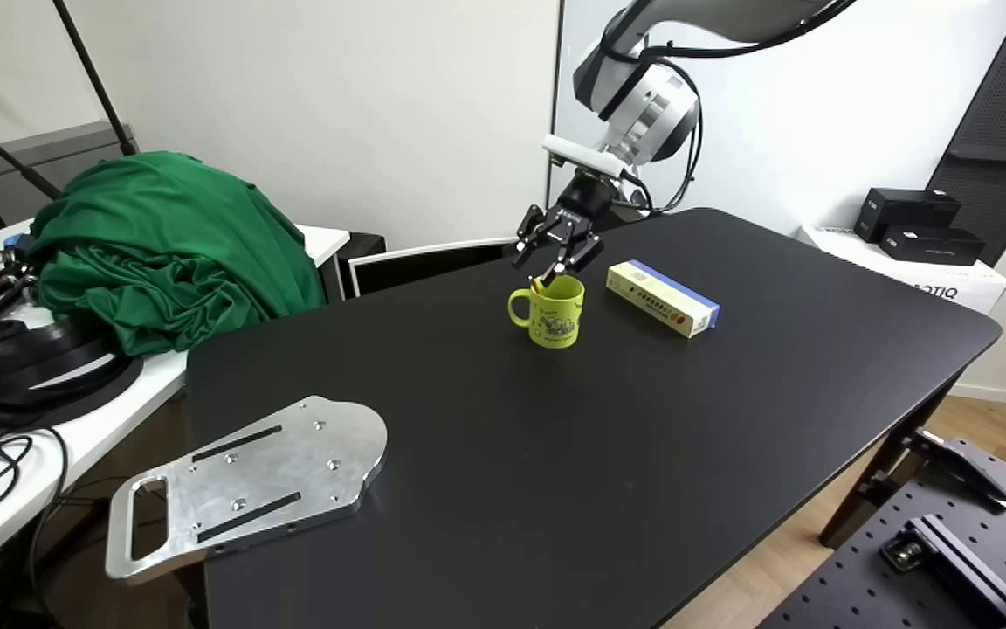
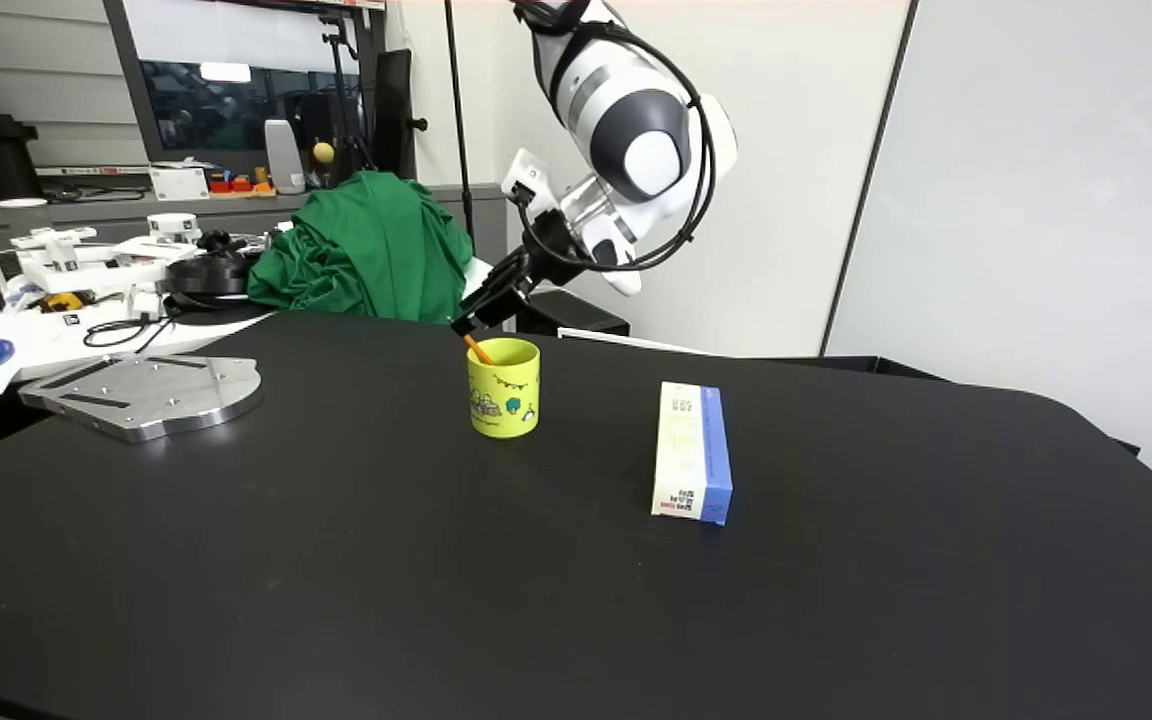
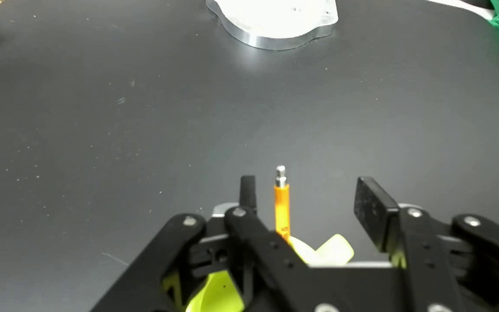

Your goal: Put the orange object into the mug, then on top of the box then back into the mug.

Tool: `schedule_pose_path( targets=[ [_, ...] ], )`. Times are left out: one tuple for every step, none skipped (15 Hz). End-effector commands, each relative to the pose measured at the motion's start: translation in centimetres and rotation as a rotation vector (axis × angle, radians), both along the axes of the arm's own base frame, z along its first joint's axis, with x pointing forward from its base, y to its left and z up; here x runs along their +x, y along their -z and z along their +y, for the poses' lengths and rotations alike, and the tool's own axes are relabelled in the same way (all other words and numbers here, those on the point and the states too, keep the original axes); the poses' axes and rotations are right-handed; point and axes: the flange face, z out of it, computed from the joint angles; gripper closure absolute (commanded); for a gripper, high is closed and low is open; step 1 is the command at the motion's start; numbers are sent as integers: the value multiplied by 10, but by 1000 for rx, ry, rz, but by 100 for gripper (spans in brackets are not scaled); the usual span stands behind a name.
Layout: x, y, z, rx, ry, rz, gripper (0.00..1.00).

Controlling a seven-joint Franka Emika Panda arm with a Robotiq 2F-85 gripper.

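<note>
Stick point(image 3: 282, 212): in the mug point(image 2: 504, 405), lower end hidden inside, upper part slanting out past the rim, metal tip topmost.
Tool point(image 3: 308, 199): fingers spread, gripping nothing; in the wrist view the stick shows between the pads with a gap on each side, the narrower toward the pad on the left.
Mug: upright on the counter point(image 1: 503, 489), near the box point(image 2: 693, 455) but apart from it.
Fingers: near the mug's rim, so the step in hand is probably a grip on the stick for its trip to the box, or else a retreat that leaves it in the mug (these views do not settle which).
Pads: for a grip, shift sideways until the stick sits midway, then close softly; if one pad arrives first, it may well swing so thin a thing along the rim.
Rim: draw up along the stick's own lean until its lower end passes the edge, since a sideways pull could tip the mug.
Metal tip: for a retreat, back off along the line of the fingers, so that neither pad catches it.
Box: when its turn comes, lay the stick lengthwise and low before letting go, as it will probably roll.
</note>
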Motion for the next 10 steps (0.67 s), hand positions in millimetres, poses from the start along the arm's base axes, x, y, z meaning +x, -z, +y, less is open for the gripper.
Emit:
schedule_pose_path(
  targets=[
    [-1,-7,-9,-10,9,22,71],
    [-1,-7,-10,-5,12,24,77],
    [-1,-7,-10,-3,12,24,84],
    [-1,-7,-9,1,12,26,92],
    [-2,-6,-9,5,7,30,98],
    [-3,-5,-7,8,3,35,100],
    [-3,-4,-6,9,-3,37,100],
    [-4,-3,-4,5,-15,39,100],
    [-4,-2,-3,0,-19,43,77],
    [-4,-2,-2,1,-26,46,74]
  ],
)
